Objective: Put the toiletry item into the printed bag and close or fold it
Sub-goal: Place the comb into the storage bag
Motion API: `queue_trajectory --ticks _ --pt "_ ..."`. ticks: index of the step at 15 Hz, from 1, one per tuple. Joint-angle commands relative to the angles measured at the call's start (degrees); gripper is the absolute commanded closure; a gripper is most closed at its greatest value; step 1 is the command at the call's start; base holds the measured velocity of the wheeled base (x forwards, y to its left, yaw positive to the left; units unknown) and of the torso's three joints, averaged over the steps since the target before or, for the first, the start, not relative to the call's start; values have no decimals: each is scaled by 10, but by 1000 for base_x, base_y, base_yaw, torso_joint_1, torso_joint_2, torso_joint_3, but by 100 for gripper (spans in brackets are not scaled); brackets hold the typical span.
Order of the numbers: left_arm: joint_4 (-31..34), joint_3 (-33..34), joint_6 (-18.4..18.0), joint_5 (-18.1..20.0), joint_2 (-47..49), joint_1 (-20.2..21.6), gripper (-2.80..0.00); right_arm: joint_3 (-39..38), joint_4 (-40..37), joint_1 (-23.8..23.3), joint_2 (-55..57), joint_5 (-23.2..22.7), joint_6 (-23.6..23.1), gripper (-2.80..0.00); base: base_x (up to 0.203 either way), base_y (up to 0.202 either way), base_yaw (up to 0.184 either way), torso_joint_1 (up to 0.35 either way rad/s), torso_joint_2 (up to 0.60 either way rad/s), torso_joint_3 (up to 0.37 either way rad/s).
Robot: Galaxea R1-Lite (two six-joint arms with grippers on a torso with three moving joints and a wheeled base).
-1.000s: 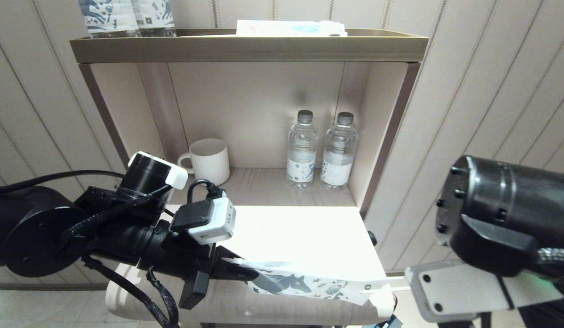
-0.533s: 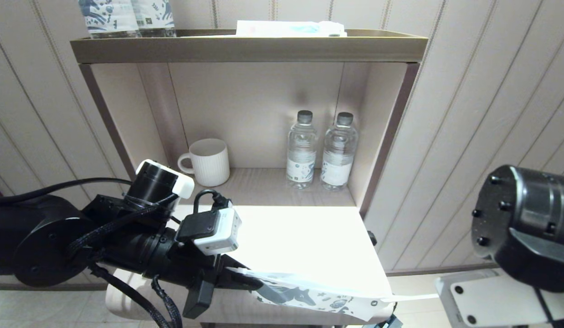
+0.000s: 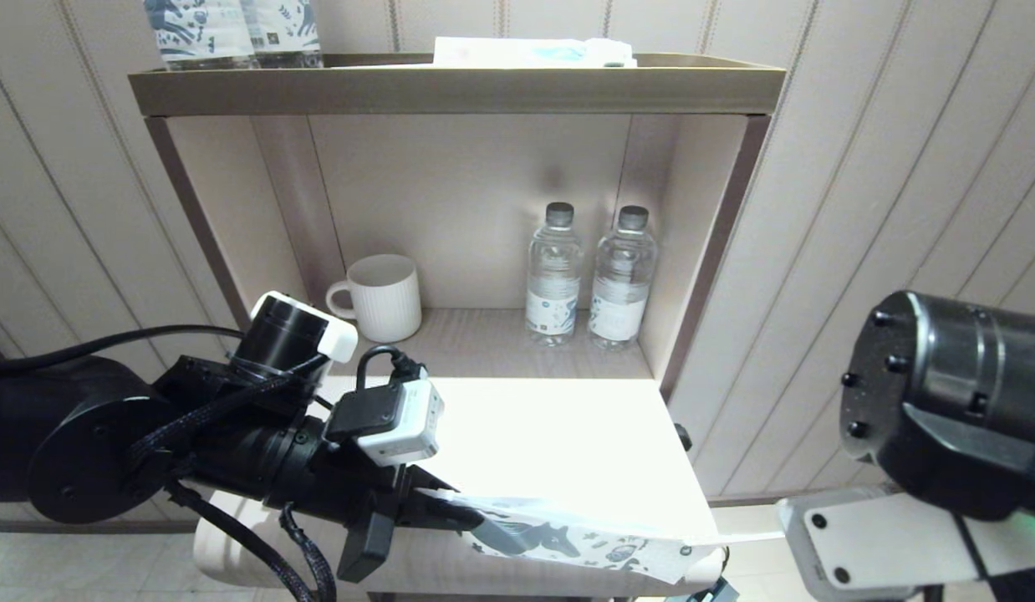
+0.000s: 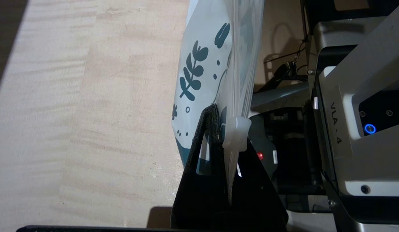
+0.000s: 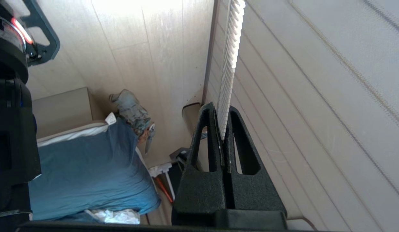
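Since half a second ago, your right arm has swung back in toward the shelf unit, and the comb's tip is again sitting just beside the bag's open end; the left arm and the bag have barely shifted.

Your left gripper (image 4: 223, 125) is pinching the printed bag (image 3: 568, 539) with its black fingers (image 4: 207, 154) pressed together on the bag's end, right by the white slider (image 4: 235, 133) on the clear strip. In the head view the bag is stretching out from that grip toward the robot's right, held flat and slightly sagging over the front edge of the pale tabletop (image 3: 559, 435), with the teal horse print facing up.

Your right gripper (image 5: 223, 117) is clamping the white comb (image 5: 230, 48) between closed fingers (image 5: 204, 138), holding it by one end so the toothed length is sticking out past the fingertips. In the head view the comb (image 3: 739, 538) is showing as a thin white strip running from under the right arm's grey bracket to the bag's free end, near it or just touching; you cannot tell whether it is entering the mouth.

Behind, the shelf unit (image 3: 451, 88) is holding a ribbed white mug (image 3: 382, 294) and two water bottles (image 3: 588, 276).
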State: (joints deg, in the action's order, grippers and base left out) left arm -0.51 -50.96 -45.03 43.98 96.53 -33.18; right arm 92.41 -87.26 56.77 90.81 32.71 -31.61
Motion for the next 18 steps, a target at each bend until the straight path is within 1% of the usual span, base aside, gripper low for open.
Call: queue_trajectory --ticks 1,9,15,18 --pt "0 -1 -2 2 -2 0 0 9 -27 2 11 2 -2 0 0 0 0 0 0 0" --pt "0 6 -7 1 -21 0 0 74 -27 1 54 7 -3 0 0 0 0 0 0 0" --pt "1 5 -7 3 -39 0 0 93 -27 1 51 7 -2 0 0 0 0 0 0 0" --pt "1 6 -10 3 -39 0 0 89 -27 3 47 7 -1 0 0 0 0 0 0 0"
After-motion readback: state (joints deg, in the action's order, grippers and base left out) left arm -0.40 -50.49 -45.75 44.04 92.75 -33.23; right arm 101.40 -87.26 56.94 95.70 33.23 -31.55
